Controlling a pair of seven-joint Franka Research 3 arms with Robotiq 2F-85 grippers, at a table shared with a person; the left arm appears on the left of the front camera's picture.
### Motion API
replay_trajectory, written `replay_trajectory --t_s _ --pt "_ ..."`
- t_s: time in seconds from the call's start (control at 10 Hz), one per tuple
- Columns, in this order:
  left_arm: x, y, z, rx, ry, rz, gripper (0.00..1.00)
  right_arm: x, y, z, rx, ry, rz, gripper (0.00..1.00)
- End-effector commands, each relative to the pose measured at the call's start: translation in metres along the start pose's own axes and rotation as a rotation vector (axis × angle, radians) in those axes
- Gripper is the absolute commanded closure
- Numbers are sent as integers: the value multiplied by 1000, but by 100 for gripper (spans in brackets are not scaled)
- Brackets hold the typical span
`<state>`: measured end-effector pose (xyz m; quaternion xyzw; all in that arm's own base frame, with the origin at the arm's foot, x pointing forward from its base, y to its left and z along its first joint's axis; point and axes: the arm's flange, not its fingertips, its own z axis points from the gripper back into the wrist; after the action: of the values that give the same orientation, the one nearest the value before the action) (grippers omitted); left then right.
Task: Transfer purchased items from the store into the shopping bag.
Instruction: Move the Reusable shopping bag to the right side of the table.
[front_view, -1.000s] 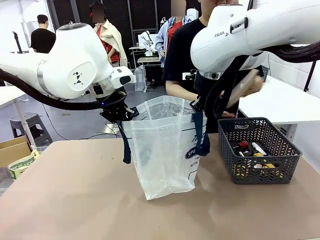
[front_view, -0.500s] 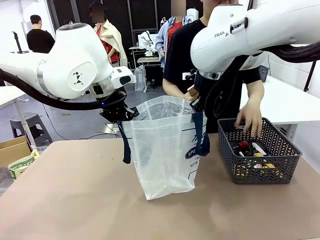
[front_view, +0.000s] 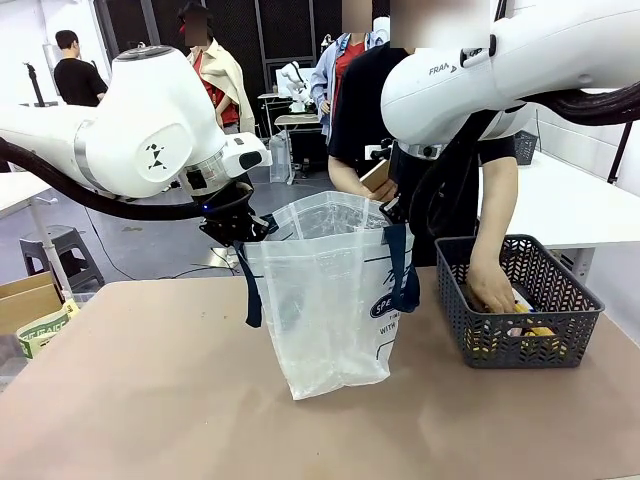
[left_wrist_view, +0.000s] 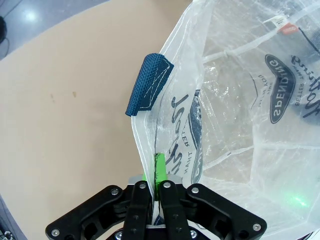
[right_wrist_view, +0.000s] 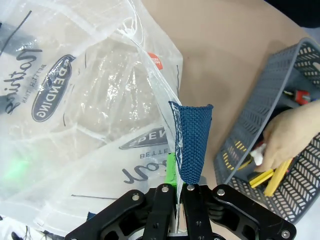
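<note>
Shopping bag (front_view: 325, 300): translucent, navy-strapped, stood at frame centre | rim edges clamped by left pincer (left_wrist_view: 155, 172) and right pincer (right_wrist_view: 175, 176).

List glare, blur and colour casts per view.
Front view: even room light, mild sheen on the shopping bag. Left wrist view: bright glare spot on the floor at top left, green glow on the bag at lower right. Right wrist view: green glow at left on the bag, the person's hand in the basket slightly soft.
</note>
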<state>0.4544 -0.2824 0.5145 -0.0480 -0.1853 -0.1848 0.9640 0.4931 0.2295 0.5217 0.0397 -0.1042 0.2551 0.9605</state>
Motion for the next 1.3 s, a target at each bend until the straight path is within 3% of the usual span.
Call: replay_trajectory --t_s 0.0,1.2 --pt "-1 1 0 4 4 14 100 -1 0 0 0 7 -18 100" --pt "-1 -1 0 -9 -4 -17 100 0 0 0 -2 -6 1 100"
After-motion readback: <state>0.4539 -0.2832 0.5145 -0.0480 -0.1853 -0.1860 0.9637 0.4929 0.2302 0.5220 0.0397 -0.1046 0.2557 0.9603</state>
